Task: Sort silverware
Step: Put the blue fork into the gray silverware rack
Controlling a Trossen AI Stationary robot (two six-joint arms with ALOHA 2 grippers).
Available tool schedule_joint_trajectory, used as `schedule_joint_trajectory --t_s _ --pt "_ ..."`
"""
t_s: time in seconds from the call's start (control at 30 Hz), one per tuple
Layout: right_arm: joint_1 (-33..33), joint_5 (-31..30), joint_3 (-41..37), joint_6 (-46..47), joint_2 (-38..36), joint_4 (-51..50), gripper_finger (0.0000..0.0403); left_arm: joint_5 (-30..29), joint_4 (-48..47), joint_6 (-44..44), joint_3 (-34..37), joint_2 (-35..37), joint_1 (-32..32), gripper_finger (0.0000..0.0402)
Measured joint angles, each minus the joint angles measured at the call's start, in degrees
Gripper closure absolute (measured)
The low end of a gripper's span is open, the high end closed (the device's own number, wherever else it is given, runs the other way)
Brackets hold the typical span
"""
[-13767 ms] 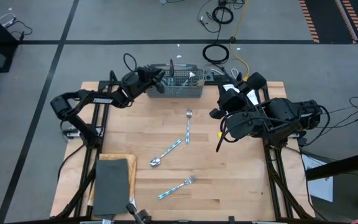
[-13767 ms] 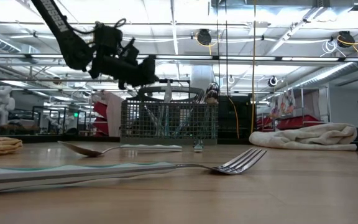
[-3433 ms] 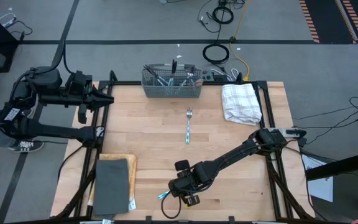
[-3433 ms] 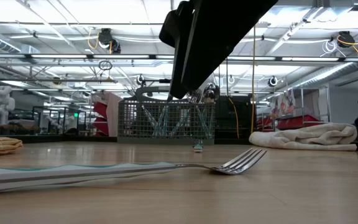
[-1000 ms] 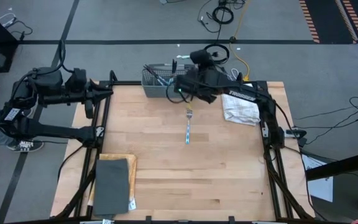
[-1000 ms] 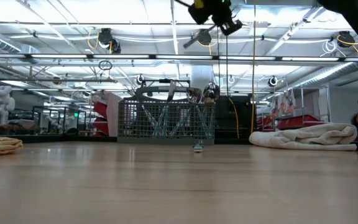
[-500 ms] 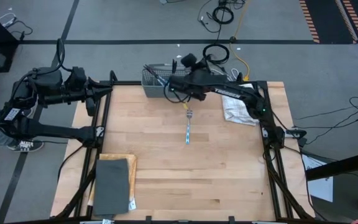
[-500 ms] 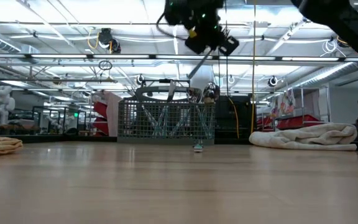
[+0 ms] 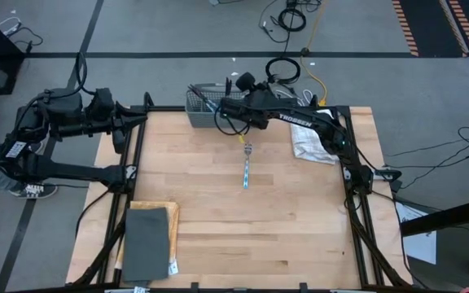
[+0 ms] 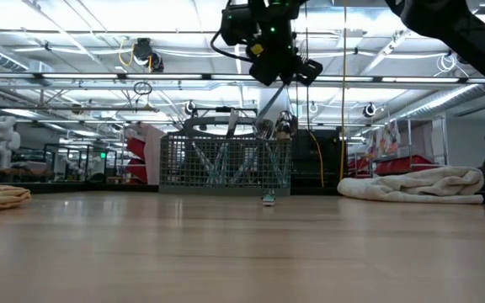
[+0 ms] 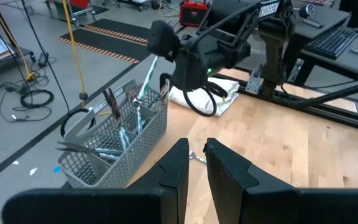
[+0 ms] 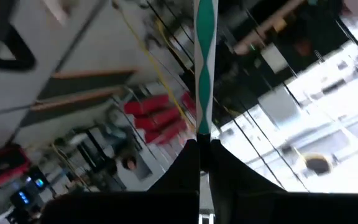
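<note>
My right gripper (image 10: pixel 274 67) hangs over the grey mesh basket (image 9: pixel 210 106), shut on one piece of silverware (image 11: pixel 145 78). Its blue-and-white patterned handle (image 12: pixel 204 62) slants down toward the basket (image 11: pixel 114 143). Several more pieces stand in the basket (image 10: pixel 224 164). One fork (image 9: pixel 247 165) lies flat on the wooden table, tines toward the basket. My left gripper (image 11: pixel 196 162) waits beyond the table's left edge, level and pointing at the basket. Its fingers stand a narrow gap apart with nothing between them. My right gripper pinches the piece between its two fingers (image 12: pixel 188 163), with the patterned handle (image 12: pixel 199 134) reaching out past the fingertips. The head end is hidden behind the fingers. The fingers slant down from above, in line with the piece. It hangs tilted over the basket, clear of the table.
A white towel (image 9: pixel 312 138) lies at the table's far right. A dark pad (image 9: pixel 146 240) on a wooden board sits at the near left. A black cable loop (image 11: pixel 201 102) hangs under the right wrist. The table's middle and near right show bare wood.
My right gripper has gone toward the table's left edge and come down over the basket, now shut on the piece. It has tipped, so the piece now slants down toward the basket instead of lying on the table.
</note>
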State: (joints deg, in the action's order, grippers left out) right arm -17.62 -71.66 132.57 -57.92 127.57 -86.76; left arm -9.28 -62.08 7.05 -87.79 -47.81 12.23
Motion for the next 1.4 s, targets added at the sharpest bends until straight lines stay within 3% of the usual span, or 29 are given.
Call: schedule_joint_trajectory --t_s 0.33,0.53,0.77,1.13,1.4 --pt "0.41 4.1 0.0 -9.1 0.48 8.29 0.0403 0.0 -0.49 -1.49 0.0 0.0 0.0 0.034" --pt "-1.31 3.21 0.0 -9.17 0.48 9.68 0.0402 0.0 -1.25 -1.63 0.01 0.2 0.0 0.034" --pt "-1.38 6.29 0.0 -14.94 1.86 13.3 0.0402 -0.21 -1.21 -2.01 0.0 0.26 0.0 0.034" --pt "-1.49 7.89 0.0 -16.71 5.53 14.6 0.0402 -0.26 -1.18 -1.99 0.0 0.28 0.02 0.034" --pt "-1.49 14.37 0.0 -17.13 5.51 14.14 0.0403 -0.26 -1.17 -2.99 0.01 0.28 0.02 0.034"
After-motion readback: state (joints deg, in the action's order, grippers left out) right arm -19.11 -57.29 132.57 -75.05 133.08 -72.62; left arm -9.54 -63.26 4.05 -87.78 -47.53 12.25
